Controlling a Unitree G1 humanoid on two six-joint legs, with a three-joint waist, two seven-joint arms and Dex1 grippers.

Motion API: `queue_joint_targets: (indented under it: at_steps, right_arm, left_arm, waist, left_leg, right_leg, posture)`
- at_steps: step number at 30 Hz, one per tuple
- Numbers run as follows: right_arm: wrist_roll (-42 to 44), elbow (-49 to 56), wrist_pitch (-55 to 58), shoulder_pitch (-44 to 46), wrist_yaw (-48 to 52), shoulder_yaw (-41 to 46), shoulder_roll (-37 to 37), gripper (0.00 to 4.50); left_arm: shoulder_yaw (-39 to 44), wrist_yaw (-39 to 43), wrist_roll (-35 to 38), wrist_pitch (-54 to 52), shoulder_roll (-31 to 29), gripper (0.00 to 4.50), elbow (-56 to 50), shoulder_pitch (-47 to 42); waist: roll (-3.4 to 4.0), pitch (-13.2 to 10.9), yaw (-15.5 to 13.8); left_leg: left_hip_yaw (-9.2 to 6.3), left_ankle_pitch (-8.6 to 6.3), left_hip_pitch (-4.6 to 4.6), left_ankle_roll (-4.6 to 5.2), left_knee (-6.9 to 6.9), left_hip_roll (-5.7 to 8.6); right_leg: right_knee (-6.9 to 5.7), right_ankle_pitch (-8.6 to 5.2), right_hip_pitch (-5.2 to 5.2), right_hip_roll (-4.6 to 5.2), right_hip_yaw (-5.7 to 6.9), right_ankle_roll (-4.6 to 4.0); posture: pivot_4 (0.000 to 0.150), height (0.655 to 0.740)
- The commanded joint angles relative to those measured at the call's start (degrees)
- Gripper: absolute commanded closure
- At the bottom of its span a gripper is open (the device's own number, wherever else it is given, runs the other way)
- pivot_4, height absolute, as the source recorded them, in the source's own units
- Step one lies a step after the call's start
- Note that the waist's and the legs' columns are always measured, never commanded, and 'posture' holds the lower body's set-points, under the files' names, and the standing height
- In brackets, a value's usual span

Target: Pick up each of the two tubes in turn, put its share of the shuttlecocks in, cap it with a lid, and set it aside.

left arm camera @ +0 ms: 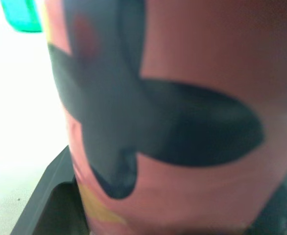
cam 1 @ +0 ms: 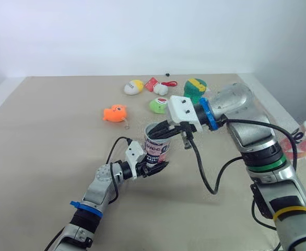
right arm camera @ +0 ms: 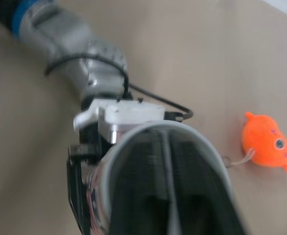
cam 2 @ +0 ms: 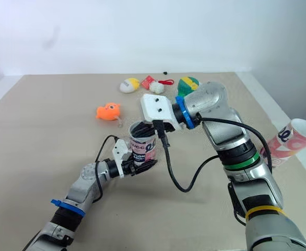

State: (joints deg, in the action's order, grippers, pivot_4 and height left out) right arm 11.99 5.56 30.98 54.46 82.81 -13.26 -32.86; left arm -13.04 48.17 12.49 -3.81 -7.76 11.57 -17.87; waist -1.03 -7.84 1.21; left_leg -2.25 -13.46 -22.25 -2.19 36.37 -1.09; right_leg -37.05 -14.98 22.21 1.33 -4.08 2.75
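A pink and white tube [cam 1: 157, 151] with black lettering stands upright at mid-table, its mouth open and no lid on it. My left gripper [cam 1: 152, 166] is shut on its lower part; the left wrist view has the tube's printed wall [left arm camera: 182, 122] pressed close. My right gripper [cam 1: 161, 132] comes in from the right and dips into the mouth. In the right wrist view its fingertips [right arm camera: 155, 181] lie together inside the tube's white rim [right arm camera: 133, 142]. I see nothing between them. A second tube [cam 2: 291, 140] stands upright at the table's right edge.
Toys lie at the back of the table: an orange fish [cam 1: 115, 113], a white and yellow egg shape [cam 1: 133, 87], a red piece [cam 1: 152, 83], a small green toy [cam 1: 158, 105] and a green thing with a yellow top [cam 1: 195, 89]. A black cable [cam 1: 205, 178] hangs from my right wrist.
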Motion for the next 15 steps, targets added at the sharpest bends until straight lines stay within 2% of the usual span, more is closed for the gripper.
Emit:
queue_joint_targets:
  at_steps: [1,2,3,4,5,6,12,15]
  right_arm:
    - [8.8,4.1,7.0,1.0,-2.9,7.8,-0.5,2.27]
    - [12.9,5.4,11.0,0.4,-3.8,11.2,-1.0,2.11]
    - [16.4,6.7,14.8,-0.5,-5.3,14.4,-1.1,1.31]
    - [19.1,7.8,17.7,-1.4,-6.7,16.6,-1.3,0.87]
    - [20.8,9.0,19.6,-2.7,-7.8,18.0,-1.8,0.42]
    - [22.0,10.4,20.9,-4.8,-9.0,19.0,-2.4,0.2]
    - [26.6,18.2,23.7,-19.5,-16.9,23.6,-4.3,0.2]
    - [20.7,20.5,17.0,-28.8,-21.4,20.9,-4.8,0.2]
  left_arm:
    - [-1.0,0.5,-0.4,-3.2,-0.9,1.38,1.6,1.5]
    - [-0.8,0.8,0.0,-3.4,-1.2,1.38,1.1,1.7]
    - [-0.6,1.3,0.4,-3.7,-1.6,0.57,0.4,1.8]
    - [-0.4,1.8,0.8,-3.9,-2.0,0.1,-0.1,1.9]
    - [-0.3,2.3,1.1,-4.1,-2.4,0.0,-0.7,2.1]
    - [-0.1,2.7,1.4,-4.4,-3.0,0.0,-1.3,2.2]
    - [2.9,6.4,4.4,-5.6,-8.4,0.0,-4.2,2.4]
    - [5.7,10.1,6.2,-5.8,-14.2,0.0,-4.7,2.4]
  waist:
    - [0.13,-0.1,0.0]
    - [0.18,-0.2,0.0]
    - [0.2,-0.4,0.0]
    - [0.19,-0.5,0.0]
    - [0.18,-0.5,0.0]
    - [0.19,-0.5,0.0]
    - [0.2,-0.8,0.4]
    - [0.15,-0.9,0.8]
  left_leg:
    - [-0.13,0.0,-0.27,0.0,0.04,0.06]
    - [-0.2,-0.01,-0.3,0.02,0.04,0.11]
    - [-0.28,-0.1,-0.31,0.16,0.03,0.22]
    - [-0.34,-0.1,-0.4,0.16,0.03,0.26]
    - [-0.36,-0.11,-0.46,0.18,0.03,0.29]
    - [-0.36,-0.12,-0.46,0.19,0.03,0.29]
    - [-0.3,-0.23,-0.46,0.38,0.0,0.16]
    - [-0.28,-0.23,-0.46,0.38,-0.05,-0.01]
  right_leg:
    - [0.0,0.16,0.22,0.04,0.0,-0.21]
    - [0.0,0.15,0.23,0.07,0.0,-0.2]
    - [0.01,0.08,0.22,0.14,0.0,-0.13]
    - [0.02,0.07,0.24,0.2,0.09,-0.14]
    - [0.04,0.05,0.25,0.24,0.15,-0.12]
    - [0.04,0.04,0.26,0.24,0.15,-0.13]
    - [0.01,-0.09,0.3,0.04,0.2,-0.26]
    - [-0.02,-0.23,0.41,-0.17,0.19,-0.09]
  posture:
    - [0.15,0.74]
    - [0.15,0.74]
    - [0.15,0.74]
    - [0.15,0.74]
    - [0.15,0.74]
    - [0.15,0.74]
    - [0.15,0.74]
    - [0.15,0.74]
